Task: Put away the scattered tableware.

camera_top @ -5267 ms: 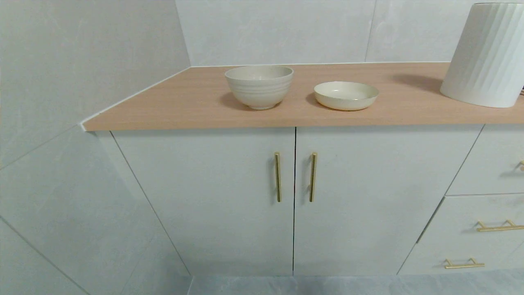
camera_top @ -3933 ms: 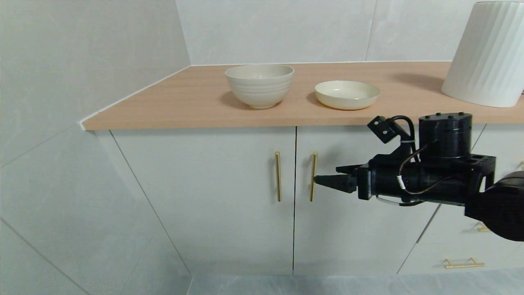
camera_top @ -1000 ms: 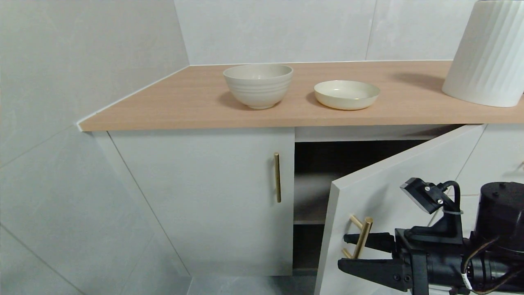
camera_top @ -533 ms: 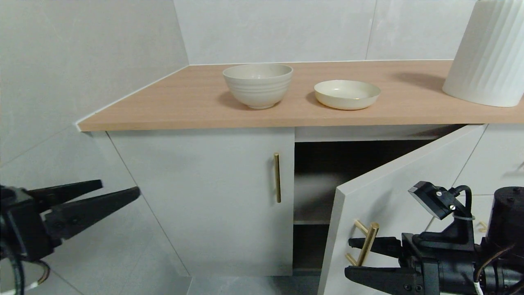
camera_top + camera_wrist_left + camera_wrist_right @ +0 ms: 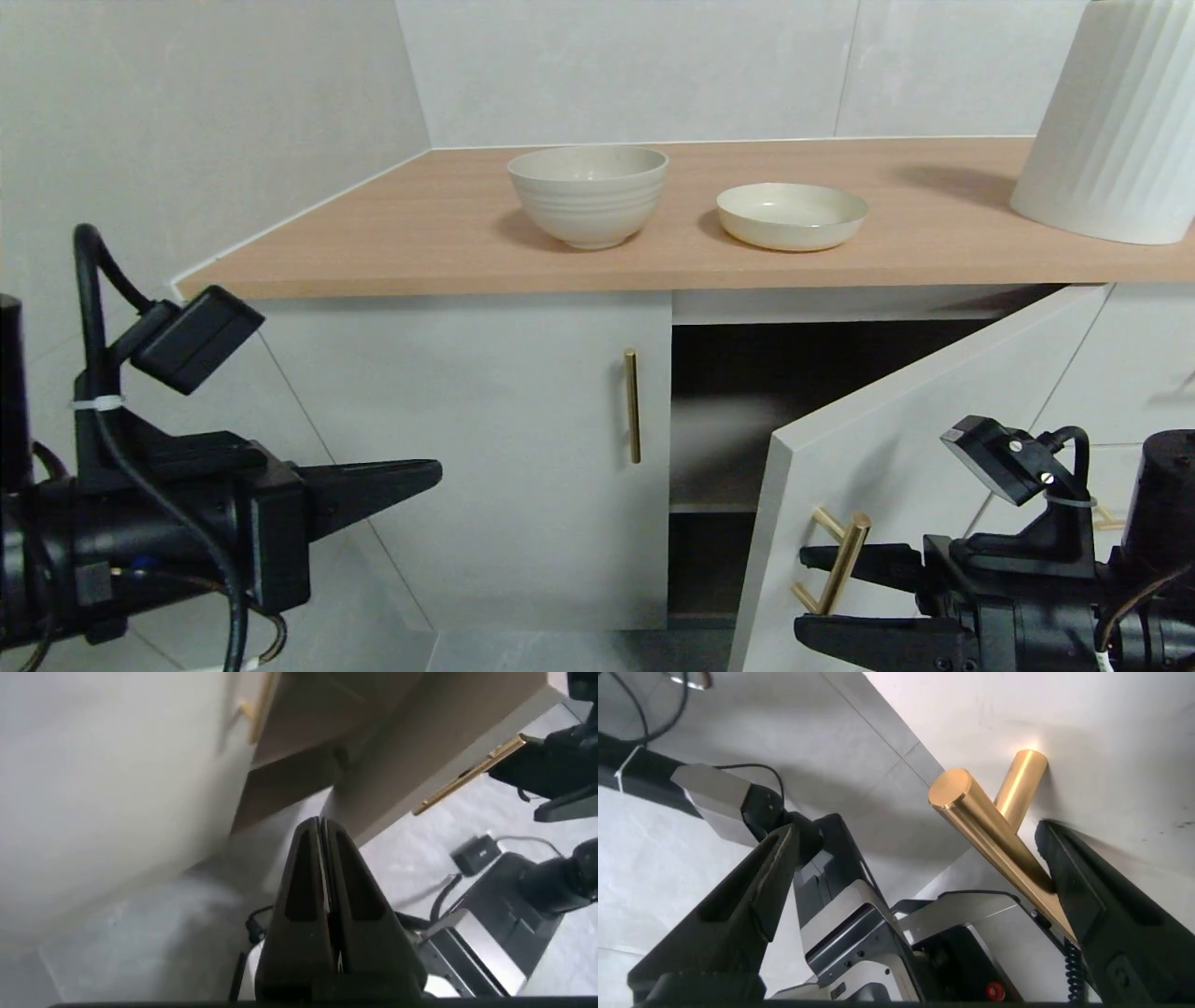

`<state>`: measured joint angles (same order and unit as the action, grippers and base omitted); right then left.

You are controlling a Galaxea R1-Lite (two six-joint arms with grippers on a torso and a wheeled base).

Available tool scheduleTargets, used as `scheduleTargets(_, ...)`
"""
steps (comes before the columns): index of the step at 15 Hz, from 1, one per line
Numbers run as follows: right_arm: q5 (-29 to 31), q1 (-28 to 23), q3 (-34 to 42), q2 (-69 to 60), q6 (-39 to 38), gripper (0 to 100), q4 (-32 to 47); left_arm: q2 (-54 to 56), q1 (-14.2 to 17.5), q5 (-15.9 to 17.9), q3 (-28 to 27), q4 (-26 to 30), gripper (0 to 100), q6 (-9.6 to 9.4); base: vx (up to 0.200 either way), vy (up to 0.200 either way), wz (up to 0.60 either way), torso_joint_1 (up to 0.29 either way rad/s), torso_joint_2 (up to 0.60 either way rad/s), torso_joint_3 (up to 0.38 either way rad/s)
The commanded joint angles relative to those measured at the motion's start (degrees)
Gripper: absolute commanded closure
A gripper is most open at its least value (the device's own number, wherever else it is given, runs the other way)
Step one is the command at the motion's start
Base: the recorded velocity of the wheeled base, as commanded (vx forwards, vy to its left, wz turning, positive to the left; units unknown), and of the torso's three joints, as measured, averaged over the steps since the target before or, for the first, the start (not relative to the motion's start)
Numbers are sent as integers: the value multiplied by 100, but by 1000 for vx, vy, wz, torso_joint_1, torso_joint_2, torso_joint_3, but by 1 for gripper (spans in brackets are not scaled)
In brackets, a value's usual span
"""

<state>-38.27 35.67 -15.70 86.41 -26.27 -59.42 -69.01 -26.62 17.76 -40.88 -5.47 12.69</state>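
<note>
A deep cream bowl point(image 5: 588, 194) and a shallow cream plate point(image 5: 792, 216) sit side by side on the wooden counter point(image 5: 420, 243). Below them the right cabinet door point(image 5: 887, 420) stands swung open. Its gold handle point(image 5: 837, 560) point(image 5: 990, 831) lies between the spread fingers of my right gripper point(image 5: 817, 597) point(image 5: 917, 835), which is open and does not clamp it. My left gripper point(image 5: 425, 473) point(image 5: 320, 831) is shut on nothing. It hangs low in front of the left cabinet door point(image 5: 467, 420), which is closed.
A tall white ribbed container point(image 5: 1111, 121) stands on the counter's right end. The left door's gold handle point(image 5: 632, 406) is beside the dark cabinet opening, which has a shelf point(image 5: 714, 467) inside. Tiled wall runs along the left, and drawers point(image 5: 1148, 373) are at the right.
The right door, closed at first, has been pulled open by its handle. My left arm came in from the left, moved right, and its fingers went from open to shut.
</note>
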Motion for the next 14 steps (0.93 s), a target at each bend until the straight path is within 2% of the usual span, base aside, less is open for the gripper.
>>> scheduleTargets(1, 3, 1, 6, -10, -1, 0, 0, -842, -361, -10, 62, -472, 100, -100, 0, 0, 0, 0, 0, 0)
scheduleTargets(2, 3, 1, 14, -10, -1, 0, 0, -1387, -466, -36, 159, -929, 100, -197, 0, 0, 0, 0, 0, 0)
scheduleTargets(3, 3, 1, 14, -10, -1, 0, 0, -1879, -563, -54, 185, -1492, 100, -206, 0, 0, 0, 0, 0, 0)
scheduleTargets(6, 3, 1, 23, -10, -1, 0, 0, -3039, -1047, -36, 168, -3179, 100, -56, 0, 0, 0, 0, 0, 0)
scheduleTargets(8, 12, 1, 23, -10, 8, 0, 0, -3655, -1407, -18, 335, -4216, 100, -56, 0, 0, 0, 0, 0, 0)
scheduleTargets(12, 12, 1, 14, -19, 17, 0, -26, -4138, -1574, 149, 326, -5271, 100, -47, 0, 0, 0, 0, 0, 0)
scheduleTargets(14, 21, 1, 14, -27, 17, 0, -17, -4164, -1583, 201, 370, -5675, 100, 58, 0, 0, 0, 0, 0, 0)
